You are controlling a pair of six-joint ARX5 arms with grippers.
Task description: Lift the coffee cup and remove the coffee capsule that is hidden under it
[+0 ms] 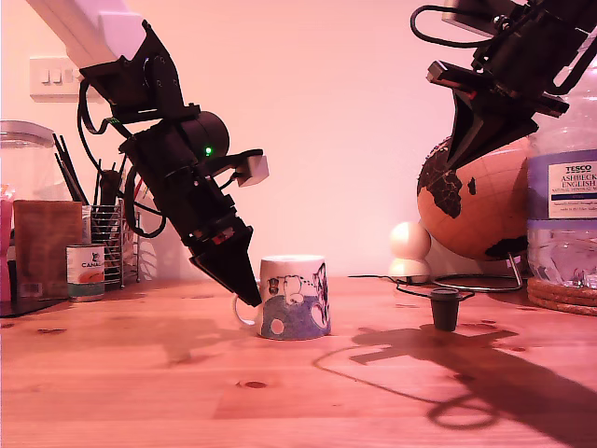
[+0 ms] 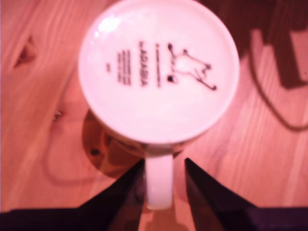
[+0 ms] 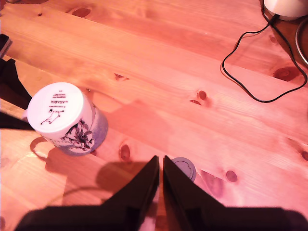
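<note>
Coffee capsule [image 3: 184,168] partly behind my second gripper [image 3: 160,179].

Glossy white ceramic coffee cup [image 1: 294,297] rests on a knotty, smooth-finished wooden table [image 1: 280,392]. Beside the cup, a matt dark plastic coffee capsule [image 1: 445,307]. Both tools look matt black.

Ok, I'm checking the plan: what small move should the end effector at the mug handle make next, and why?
Probably draw my first end effector back off the handle without closing: its jaws stand open either side of it, the coffee cup rests rim-down on the table, and the coffee capsule stands uncovered, apart from it.
</note>
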